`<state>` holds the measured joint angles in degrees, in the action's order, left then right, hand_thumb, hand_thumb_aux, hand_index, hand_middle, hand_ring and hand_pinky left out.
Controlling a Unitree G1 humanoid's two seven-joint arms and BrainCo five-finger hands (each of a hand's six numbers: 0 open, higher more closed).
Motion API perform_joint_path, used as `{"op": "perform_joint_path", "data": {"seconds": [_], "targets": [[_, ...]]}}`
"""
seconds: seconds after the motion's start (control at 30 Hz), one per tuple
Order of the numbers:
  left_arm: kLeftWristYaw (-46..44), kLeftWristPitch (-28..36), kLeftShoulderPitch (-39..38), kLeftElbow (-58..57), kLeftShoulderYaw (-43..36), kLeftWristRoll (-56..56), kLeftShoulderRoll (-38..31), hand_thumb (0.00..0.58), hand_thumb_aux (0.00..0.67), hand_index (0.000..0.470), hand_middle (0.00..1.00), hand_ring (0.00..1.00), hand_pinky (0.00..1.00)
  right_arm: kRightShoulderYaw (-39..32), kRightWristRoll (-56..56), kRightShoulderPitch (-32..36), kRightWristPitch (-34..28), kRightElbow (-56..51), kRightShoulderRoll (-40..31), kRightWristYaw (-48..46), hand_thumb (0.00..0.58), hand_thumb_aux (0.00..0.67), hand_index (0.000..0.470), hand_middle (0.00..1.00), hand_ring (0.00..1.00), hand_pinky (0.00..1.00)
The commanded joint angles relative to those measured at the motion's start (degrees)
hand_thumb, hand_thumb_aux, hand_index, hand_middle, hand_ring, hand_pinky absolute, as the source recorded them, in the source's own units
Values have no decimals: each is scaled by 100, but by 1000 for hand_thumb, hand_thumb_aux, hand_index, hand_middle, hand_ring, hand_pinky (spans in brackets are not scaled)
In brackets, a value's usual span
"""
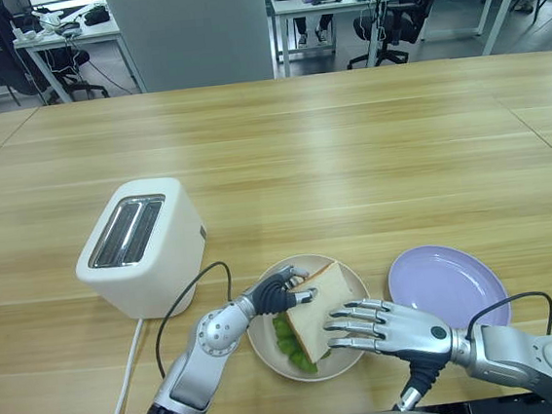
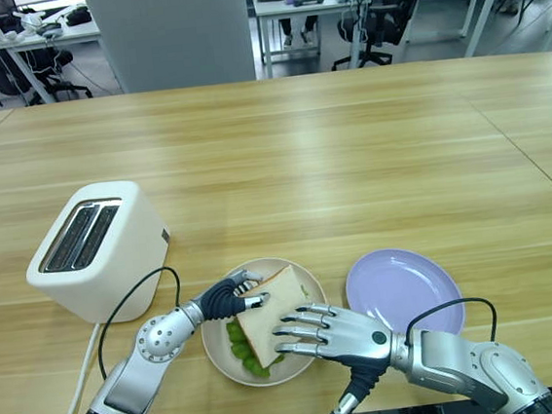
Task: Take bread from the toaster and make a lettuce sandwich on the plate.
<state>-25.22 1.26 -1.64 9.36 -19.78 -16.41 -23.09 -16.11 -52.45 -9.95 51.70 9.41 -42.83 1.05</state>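
The toaster (image 1: 141, 244) stands at the left of the worktop (image 1: 350, 161), slots up, its white cord (image 1: 126, 378) trailing to the near edge at 6 o'clock. Just right of it the left hand (image 1: 276, 290) sits over the 10 o'clock rim of the plate (image 1: 267, 353), fingers curled and gripping the corner of the bread (image 1: 316, 301). The slice lies tilted across the plate, with lettuce (image 1: 286, 335) showing beneath it from the plate's middle down toward 6 o'clock. The right hand (image 1: 375, 323) comes in from 4 o'clock, fingers stretched out and spread, their tips resting on the bread's near right part, gripping nothing. At 3 o'clock, just beside the plate, lies a purple plate (image 1: 450, 288), partly crossed by the right wrist's cable. Both plates sit close to the near edge, and the far worktop is broad bare wood.
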Motion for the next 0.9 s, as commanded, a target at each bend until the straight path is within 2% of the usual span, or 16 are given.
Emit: {"op": "perform_joint_path", "data": {"seconds": [0.03, 0.17, 0.2, 0.23, 0.27, 0.3, 0.33, 0.7, 0.83, 0.9], "targets": [[59, -86, 2, -244, 10, -74, -26, 580, 670, 460, 1000, 1000, 1000, -101, -79, 145, -123, -171, 76, -120, 0, 0, 0, 0, 0, 0], [295, -359, 94, -500, -72, -414, -67, 580, 670, 460, 1000, 1000, 1000, -265, -153, 340, -278, -351, 208, -247, 0, 0, 0, 0, 0, 0], [359, -441, 131, -582, -105, -530, -90, 580, 670, 460, 612, 612, 612, -313, -159, 394, -314, -395, 245, -274, 0, 0, 0, 0, 0, 0], [436, -522, 168, -658, -135, -656, -113, 579, 638, 438, 259, 259, 259, -358, -157, 447, -360, -442, 282, -309, 0, 0, 0, 0, 0, 0], [525, -596, 209, -731, -163, -793, -139, 572, 591, 406, 176, 176, 176, -401, -154, 501, -411, -496, 319, -356, 0, 0, 0, 0, 0, 0], [635, -655, 252, -795, -182, -944, -163, 291, 197, 135, 0, 0, 0, -447, -159, 553, -459, -551, 343, -416, 0, 0, 0, 0, 0, 0], [758, -724, 303, -858, -208, -1109, -197, 0, 0, 0, 0, 0, 0, -495, -181, 605, -494, -601, 356, -458, 0, 0, 0, 0, 0, 0], [2285, -1207, 954, -1098, -340, -3123, -662, 0, 0, 0, 0, 0, 0, -772, -104, 870, -728, -860, 394, -666, 0, 0, 0, 0, 0, 0], [2523, -1135, 1034, -923, -144, -3419, -818, 0, 0, 0, 0, 0, 0, -687, -58, 898, -747, -803, 414, -527, 0, 0, 0, 0, 0, 0], [2339, -1139, 938, -540, 83, -3175, -903, 0, 0, 0, 0, 0, 0, -538, 419, 812, -753, -669, 412, -569, 0, 0, 0, 0, 0, 0]]}}
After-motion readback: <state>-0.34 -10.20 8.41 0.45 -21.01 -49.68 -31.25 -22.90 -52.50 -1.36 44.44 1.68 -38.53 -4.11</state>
